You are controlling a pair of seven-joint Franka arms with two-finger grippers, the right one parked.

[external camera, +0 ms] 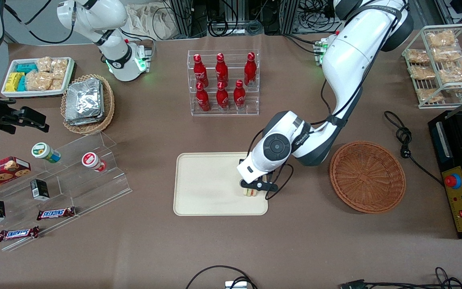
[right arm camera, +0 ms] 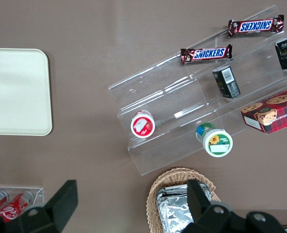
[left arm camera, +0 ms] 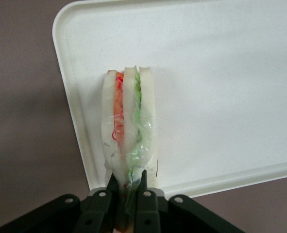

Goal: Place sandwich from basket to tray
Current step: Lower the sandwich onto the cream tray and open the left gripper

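over the tray (left arm camera: 221,87), gripper (left arm camera: 128,190) pinches upright sandwich (left arm camera: 128,121).

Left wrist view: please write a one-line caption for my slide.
Gripper shut on the sandwich, standing on edge over the tray.

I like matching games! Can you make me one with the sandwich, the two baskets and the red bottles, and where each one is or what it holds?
Things:
1. sandwich
2. orange-brown basket
3. tan basket
4. red bottles

Places or states:
A. holds silver foil packets
B. stand in a clear rack
C. pinched in the gripper, over the cream tray near its edge
D. has nothing in it

Pairs: 1-C, 2-D, 3-A, 4-B
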